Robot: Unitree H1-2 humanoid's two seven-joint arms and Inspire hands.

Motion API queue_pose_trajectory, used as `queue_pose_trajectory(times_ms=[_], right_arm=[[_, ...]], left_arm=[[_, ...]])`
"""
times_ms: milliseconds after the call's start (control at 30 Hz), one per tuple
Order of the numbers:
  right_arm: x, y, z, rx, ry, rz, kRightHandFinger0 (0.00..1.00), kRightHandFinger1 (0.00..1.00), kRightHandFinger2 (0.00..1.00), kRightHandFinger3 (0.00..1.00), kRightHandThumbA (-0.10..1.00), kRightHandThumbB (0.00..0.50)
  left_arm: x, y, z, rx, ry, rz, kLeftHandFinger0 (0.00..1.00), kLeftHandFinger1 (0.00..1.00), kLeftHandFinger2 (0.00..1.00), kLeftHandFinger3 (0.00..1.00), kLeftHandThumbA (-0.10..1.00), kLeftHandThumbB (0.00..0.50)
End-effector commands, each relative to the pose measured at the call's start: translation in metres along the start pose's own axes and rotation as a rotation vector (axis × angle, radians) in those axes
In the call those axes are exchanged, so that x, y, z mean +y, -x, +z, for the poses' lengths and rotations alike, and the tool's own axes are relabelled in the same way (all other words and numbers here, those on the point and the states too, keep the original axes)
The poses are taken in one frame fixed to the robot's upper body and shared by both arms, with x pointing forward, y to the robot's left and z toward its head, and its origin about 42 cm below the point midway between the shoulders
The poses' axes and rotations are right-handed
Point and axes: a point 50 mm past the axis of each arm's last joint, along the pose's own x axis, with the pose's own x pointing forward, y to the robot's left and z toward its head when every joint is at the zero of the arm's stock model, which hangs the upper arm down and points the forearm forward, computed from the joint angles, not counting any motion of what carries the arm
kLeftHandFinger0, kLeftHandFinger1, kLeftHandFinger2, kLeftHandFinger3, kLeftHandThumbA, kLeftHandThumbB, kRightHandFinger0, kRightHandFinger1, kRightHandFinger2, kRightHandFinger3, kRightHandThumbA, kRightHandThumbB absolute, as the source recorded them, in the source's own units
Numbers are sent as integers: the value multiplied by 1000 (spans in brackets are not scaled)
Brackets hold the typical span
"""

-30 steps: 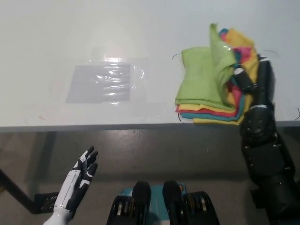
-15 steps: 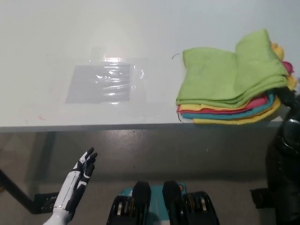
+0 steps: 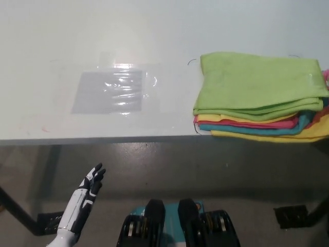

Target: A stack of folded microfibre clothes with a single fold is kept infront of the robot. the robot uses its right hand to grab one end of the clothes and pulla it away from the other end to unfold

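Seeing no right robot hand, we can't tell its state; cloth stack [image 3: 259,98] lies lengthwise rightward, perhaps unfolded; left robot hand [image 3: 85,198] spread.

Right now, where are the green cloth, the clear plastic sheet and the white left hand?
green cloth [image 3: 259,85], head view, middle of its top face.
plastic sheet [image 3: 109,91], head view, its centre.
left hand [image 3: 87,193], head view, palm.

A green cloth [image 3: 259,85] lies flat on top of a pile of cloths [image 3: 267,126] on the white table [image 3: 103,36]. The white left hand [image 3: 87,193] hangs low, fingers [image 3: 96,172] apart.
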Motion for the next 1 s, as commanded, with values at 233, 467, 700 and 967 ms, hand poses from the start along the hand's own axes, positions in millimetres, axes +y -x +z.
queue_pose_trajectory(times_ms=[233, 467, 700, 967], right_arm=[[6, 113, 218, -831, -84, 264, 1000, 1000, 1000, 1000, 1000, 189], [26, 184, 199, -752, -80, 456, 1000, 1000, 1000, 1000, 1000, 262], [51, 240, 96, -350, -102, 715, 1000, 1000, 1000, 1000, 1000, 230], [46, 269, 7, -45, 26, 819, 1000, 1000, 1000, 1000, 1000, 247]], left_arm=[[10, 0, 2, -35, -25, 14, 1000, 1000, 1000, 1000, 983, 326], [6, 0, 3, -29, -28, 5, 1000, 1000, 1000, 1000, 988, 343], [9, 6, 4, -34, -21, 9, 1000, 1000, 1000, 1000, 980, 329], [11, 17, 2, -37, 31, 11, 1000, 1000, 1000, 1000, 918, 326]])
